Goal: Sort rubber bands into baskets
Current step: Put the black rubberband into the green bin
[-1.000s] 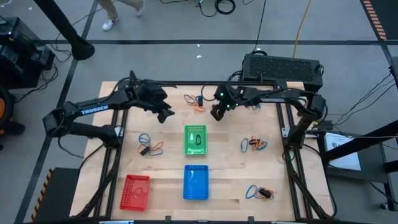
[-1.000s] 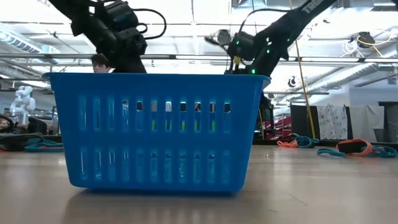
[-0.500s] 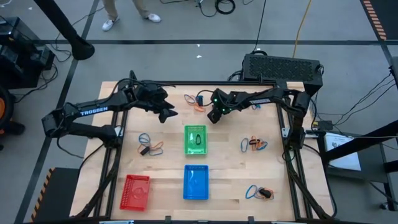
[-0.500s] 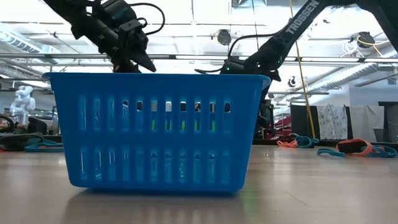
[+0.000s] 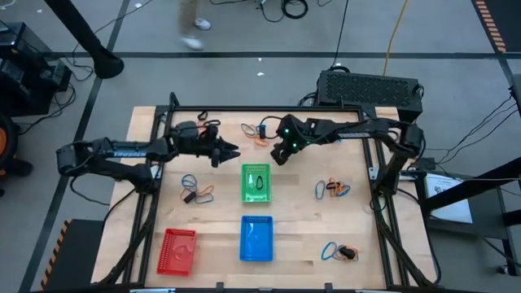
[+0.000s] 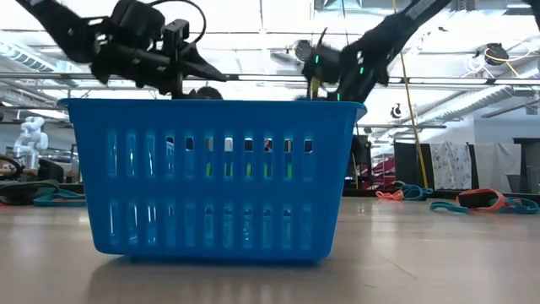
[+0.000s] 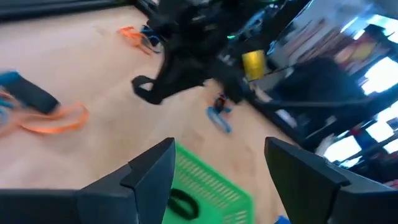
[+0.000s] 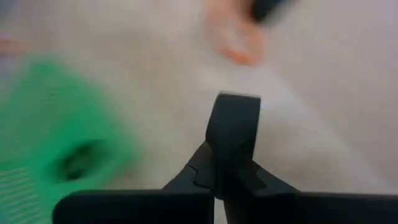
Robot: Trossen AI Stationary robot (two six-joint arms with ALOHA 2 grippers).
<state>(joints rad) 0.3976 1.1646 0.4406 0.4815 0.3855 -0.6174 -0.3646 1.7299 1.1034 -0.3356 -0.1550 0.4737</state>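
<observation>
Three baskets stand in the table's middle and near part: green (image 5: pixel 256 183) with a black rubber band (image 7: pixel 181 202) in it, blue (image 5: pixel 256 238) and red (image 5: pixel 177 250). Orange, blue and black rubber bands lie in loose clusters on the wood (image 5: pixel 256 133) (image 5: pixel 195 190) (image 5: pixel 330 189) (image 5: pixel 339 251). My left gripper (image 5: pixel 234 151) is open, points nearly level toward the table's right, and hangs just left of the green basket's far end. My right gripper (image 5: pixel 281 156) is shut, slants down above the bare wood beyond the green basket's far right corner, and shows nothing between its fingers (image 8: pixel 233 124).
A black box (image 5: pixel 368 89) sits beyond the far right edge. The two grippers stand close together over the green basket's far end. The blue basket (image 6: pixel 211 173) fills the low view. A person walks past beyond the far edge (image 5: pixel 191 24).
My left gripper has risen slightly and tipped from slanting down to nearly level, reaching a little toward the table's right. My right gripper has shifted slightly toward the near edge, closer to the green basket.
</observation>
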